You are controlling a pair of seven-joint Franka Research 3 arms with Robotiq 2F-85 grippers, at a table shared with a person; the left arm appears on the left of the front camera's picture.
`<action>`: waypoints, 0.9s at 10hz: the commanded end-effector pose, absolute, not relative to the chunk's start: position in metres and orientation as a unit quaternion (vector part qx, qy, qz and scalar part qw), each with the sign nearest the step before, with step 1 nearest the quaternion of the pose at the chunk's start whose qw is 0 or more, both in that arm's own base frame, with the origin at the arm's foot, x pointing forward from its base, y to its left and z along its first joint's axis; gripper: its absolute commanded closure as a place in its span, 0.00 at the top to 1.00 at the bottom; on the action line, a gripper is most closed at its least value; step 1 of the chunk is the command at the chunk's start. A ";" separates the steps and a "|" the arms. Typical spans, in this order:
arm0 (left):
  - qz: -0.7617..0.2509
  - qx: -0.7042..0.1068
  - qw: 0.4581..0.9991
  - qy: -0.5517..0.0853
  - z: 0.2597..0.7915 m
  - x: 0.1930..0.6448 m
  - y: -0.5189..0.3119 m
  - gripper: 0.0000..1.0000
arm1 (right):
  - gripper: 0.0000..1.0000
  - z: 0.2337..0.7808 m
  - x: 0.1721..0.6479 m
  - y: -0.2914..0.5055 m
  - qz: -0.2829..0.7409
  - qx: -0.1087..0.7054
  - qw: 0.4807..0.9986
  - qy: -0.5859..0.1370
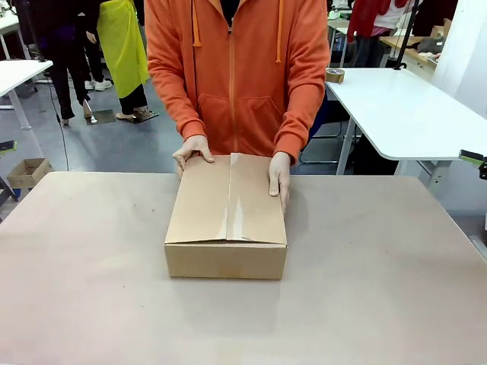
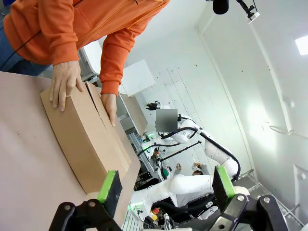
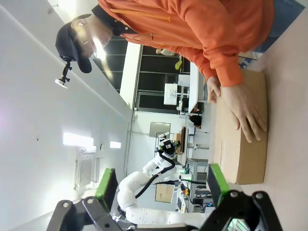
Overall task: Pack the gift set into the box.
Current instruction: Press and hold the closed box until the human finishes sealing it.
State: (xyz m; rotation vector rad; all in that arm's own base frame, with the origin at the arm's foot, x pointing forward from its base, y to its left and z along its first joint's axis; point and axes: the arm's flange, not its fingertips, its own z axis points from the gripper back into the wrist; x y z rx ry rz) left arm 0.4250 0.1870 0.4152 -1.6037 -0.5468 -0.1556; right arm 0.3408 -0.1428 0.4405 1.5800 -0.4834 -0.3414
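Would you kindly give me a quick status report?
Left gripper open, right gripper open, both empty. Box closed on table. Person's hands resting on top.

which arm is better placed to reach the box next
Left, slightly. The box sits a little to the robot's left of the middle of the table and looks nearer beyond the open left fingers than beyond the open right fingers. The person's hands rest on its far flaps.
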 end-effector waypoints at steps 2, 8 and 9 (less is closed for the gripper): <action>-0.075 -0.704 0.661 -0.248 0.414 0.421 0.185 1.00 | 1.00 0.443 0.339 -0.142 -0.154 0.703 0.662 -0.208; -0.388 -0.596 0.650 -0.268 0.411 0.442 0.039 1.00 | 1.00 0.459 0.361 -0.010 0.175 0.723 0.634 -0.212; -0.523 -0.545 0.574 -0.316 0.403 0.421 -0.005 1.00 | 1.00 0.447 0.347 0.038 0.318 0.708 0.599 -0.198</action>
